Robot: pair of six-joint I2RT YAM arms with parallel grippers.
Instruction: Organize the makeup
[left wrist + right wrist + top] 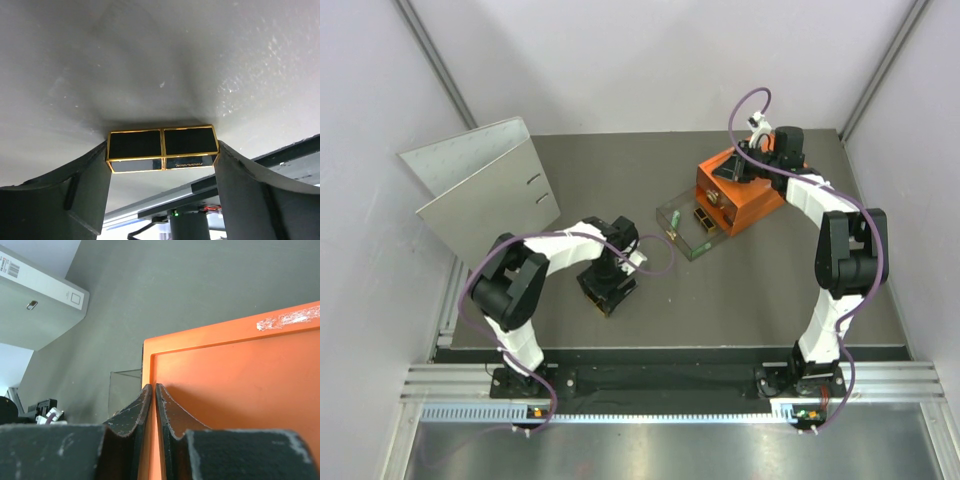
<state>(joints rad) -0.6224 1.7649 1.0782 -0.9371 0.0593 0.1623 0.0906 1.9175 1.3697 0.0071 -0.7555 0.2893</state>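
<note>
My left gripper (609, 288) is shut on the oblong black-and-gold palette (162, 142), one finger (85, 195) pressed on each side. It holds the palette at the table surface in the left middle. In the top view the palette (603, 296) shows only as a thin gold-edged strip between the fingers. My right gripper (728, 172) is shut and empty, with its tips (153, 388) on the top edge of the orange drawer box (240, 390). A slim green stick (672, 222) and a small dark item (703, 218) lie in the clear pulled-out drawer (692, 243).
The orange drawer box (752, 198) stands at the back right, its clear drawer (122, 390) open toward the table's middle. A large grey ring binder (485, 185) stands open at the back left and also shows in the right wrist view (35, 315). Walls close in on both sides.
</note>
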